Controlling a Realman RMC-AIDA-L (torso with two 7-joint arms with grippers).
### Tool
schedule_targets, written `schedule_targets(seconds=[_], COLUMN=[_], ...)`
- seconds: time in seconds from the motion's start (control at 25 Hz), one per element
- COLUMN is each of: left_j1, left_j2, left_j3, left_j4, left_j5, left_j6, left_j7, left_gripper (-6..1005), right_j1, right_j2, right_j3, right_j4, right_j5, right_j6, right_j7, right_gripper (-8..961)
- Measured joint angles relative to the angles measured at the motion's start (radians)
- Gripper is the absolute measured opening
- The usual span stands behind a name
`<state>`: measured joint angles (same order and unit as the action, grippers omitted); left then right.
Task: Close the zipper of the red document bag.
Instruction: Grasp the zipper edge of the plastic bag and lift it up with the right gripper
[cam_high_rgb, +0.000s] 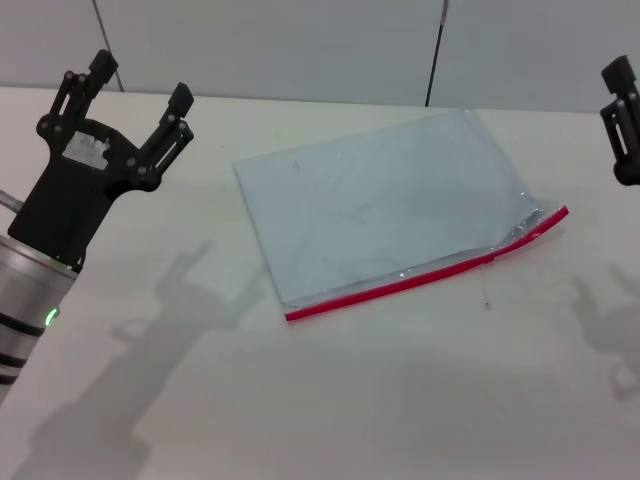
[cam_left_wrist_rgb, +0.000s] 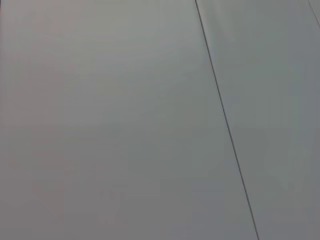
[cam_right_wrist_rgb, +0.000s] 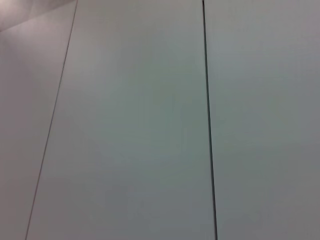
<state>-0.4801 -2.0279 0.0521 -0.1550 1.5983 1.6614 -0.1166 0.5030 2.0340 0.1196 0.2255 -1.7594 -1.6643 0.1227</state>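
Lying flat on the table (cam_high_rgb: 330, 400), the bag (cam_high_rgb: 380, 210) has its zipper (cam_high_rgb: 425, 270) running 8-to-2 o'clock; left gripper (cam_high_rgb: 137, 85) is spread, right gripper (cam_high_rgb: 622, 120) is partly open.

The pale document bag (cam_high_rgb: 385, 205) lies flat on the table (cam_high_rgb: 330, 400), left hand (cam_high_rgb: 135, 95) spread wide, raised beside it.

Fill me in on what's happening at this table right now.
Nothing is being handled yet. The document bag, a flat pale pouch, lies on the white table with its red zipper along the near edge; the right end of that edge looks crumpled and lifted. The left tool is raised to the left of the bag with its fingers spread, touching nothing. The right tool sits at the far right edge of the head view, also off the bag. Both wrist cameras show only blank wall panels.
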Motion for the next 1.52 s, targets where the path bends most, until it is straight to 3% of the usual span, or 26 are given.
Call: schedule_targets(seconds=[0.48,0.64,0.96,1.28,1.52], left_j1=[0.000,0.002,0.005,0.006,0.006], left_j2=[0.001,0.002,0.002,0.001,0.001], left_j3=[0.000,0.000,0.000,0.000,0.000], left_j4=[0.000,0.002,0.004,0.005,0.006], left_j5=[0.000,0.000,0.000,0.000,0.000], left_j6=[0.002,0.002,0.002,0.001,0.001], left_j7=[0.000,0.000,0.000,0.000,0.000], left_gripper=[847,846,846,846,846], right_j1=[0.013,0.051,0.150,0.167,0.185], right_j2=[0.000,-0.006,-0.007,-0.009,-0.010], right_j3=[0.000,-0.011,-0.112,-0.115,-0.115], right_j4=[0.001,-0.044,-0.307,-0.449,-0.474], right_j5=[0.001,-0.002,-0.135,-0.379,-0.505], right_j6=[0.049,0.163,0.451,0.607,0.655], right_j7=[0.030,0.211,0.772,1.086,1.179], right_gripper=[483,483,484,497,536])
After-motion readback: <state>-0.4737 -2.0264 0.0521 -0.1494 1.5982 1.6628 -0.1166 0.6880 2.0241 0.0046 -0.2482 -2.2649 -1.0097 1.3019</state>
